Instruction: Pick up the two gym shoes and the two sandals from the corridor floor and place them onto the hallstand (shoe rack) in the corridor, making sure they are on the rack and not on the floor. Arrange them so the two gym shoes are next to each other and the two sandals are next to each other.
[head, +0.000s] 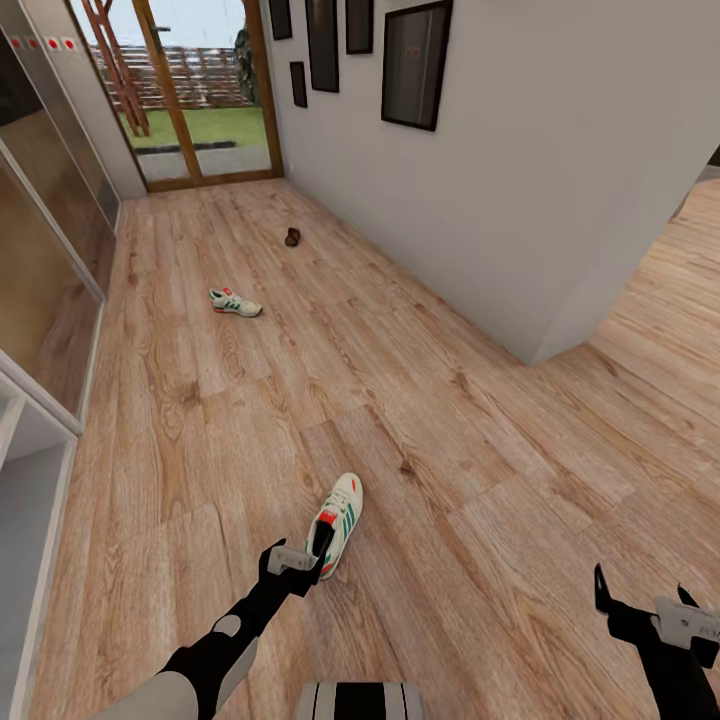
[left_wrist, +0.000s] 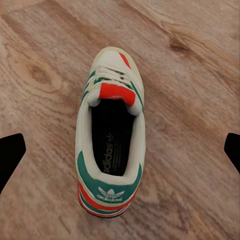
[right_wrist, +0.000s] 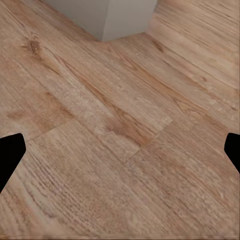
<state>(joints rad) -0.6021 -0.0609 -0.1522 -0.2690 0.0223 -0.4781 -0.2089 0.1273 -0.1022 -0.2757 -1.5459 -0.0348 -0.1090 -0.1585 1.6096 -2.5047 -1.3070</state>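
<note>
Far gym shoe (head: 235, 303) mid corridor floor (head: 420, 400), toward its left edge. L gripper (head: 298, 560) fingers wide apart, hovering over near gym shoe (head: 338, 520), heel end. Sandal (head: 292, 237) farther up by wall. R gripper (head: 640, 600) spread, nothing held.

Both grippers (head: 298, 560) (head: 640, 600) apparently open, lowered.

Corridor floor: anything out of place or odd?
Yes. Shoes lie scattered on the corridor floor rather than paired: one gym shoe under the open left gripper, another gym shoe far up the corridor, a dark brown sandal beyond it. All upright; no visible damage.
</note>
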